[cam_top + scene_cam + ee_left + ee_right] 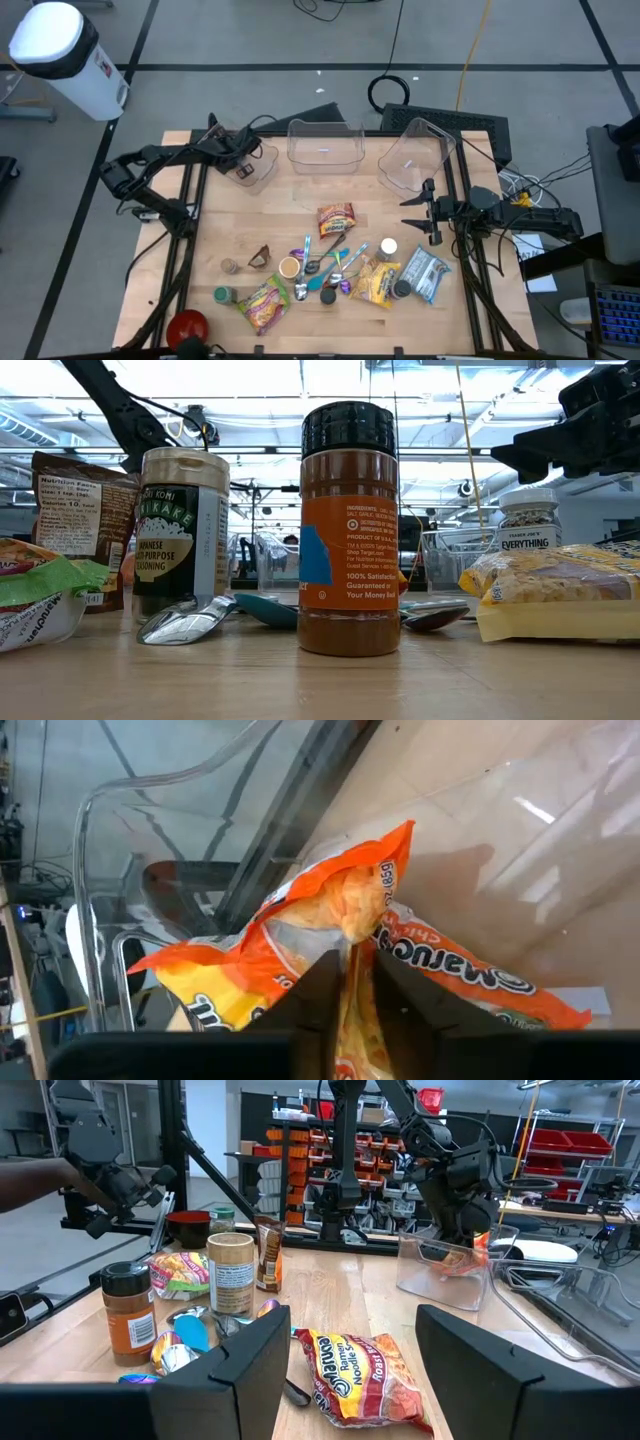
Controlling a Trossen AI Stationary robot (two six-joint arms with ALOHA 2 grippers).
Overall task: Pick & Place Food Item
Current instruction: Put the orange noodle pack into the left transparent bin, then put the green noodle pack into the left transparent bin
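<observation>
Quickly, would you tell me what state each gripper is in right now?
Left gripper: inside the clear bin, fingers pinching the orange ramen packet.
Right gripper: open, empty, above the table's right side.

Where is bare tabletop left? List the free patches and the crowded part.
Free: the wood between the middle clear bin and the ramen packet, and the strip left of that packet toward the table's left edge. Crowded: the front cluster around the spoons.
</observation>
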